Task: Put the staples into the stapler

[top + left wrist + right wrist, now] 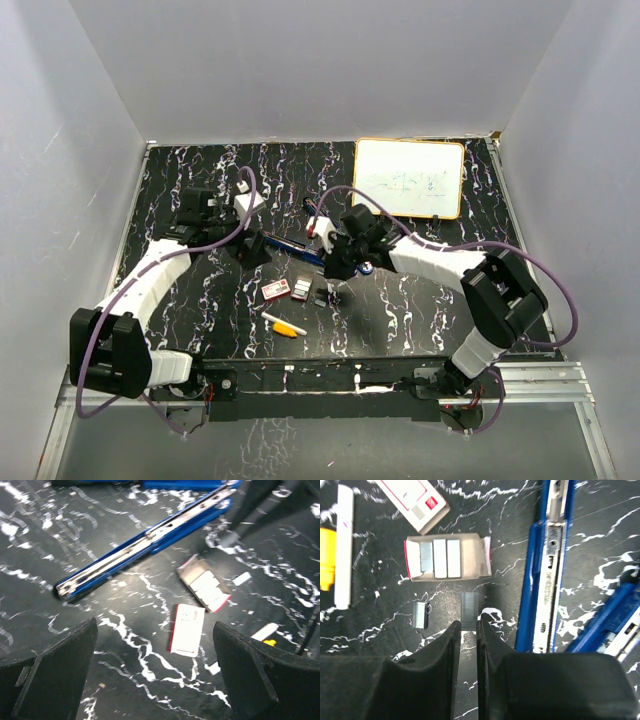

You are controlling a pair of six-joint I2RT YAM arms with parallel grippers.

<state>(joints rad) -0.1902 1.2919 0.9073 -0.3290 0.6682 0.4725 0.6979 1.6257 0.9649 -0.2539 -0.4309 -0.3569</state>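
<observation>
The staple box (pixel 447 557) lay open on the black table (pixel 380 640), with three little rows of staples inside. Just below the box in the right wrist view, one grey staple strip (pixel 470 605) lay flat; the right claw (pixel 469 630) was squeezed shut on it, one finger on each long side, holding only the near end. It was hard to tell if the strip was off the table or resting on it; it looked flat. A second strip (pixel 421 615) lay loose below the box's left end. The stapler (pixel 547 565) was to the right of the box, near but not touching; it was folded open with its long silver track facing up. The box sleeve (pixel 415 500) lay just above the box; the marker (pixel 342 545) was out to the box's left. The left claw (pixel 155 627) hung wide open over the table near the box, holding nothing.

The job in hand looked like picking up the strip to carry it from below the box over to the stapler. To do it well, the claw should probably lift slowly and straight up, so the thin strip does not snap or slip; the strip should stay level and its length should line up with the track; it should go down gently and be let go only once it sits inside. The left claw could steady the stapler so it does not slide.
</observation>
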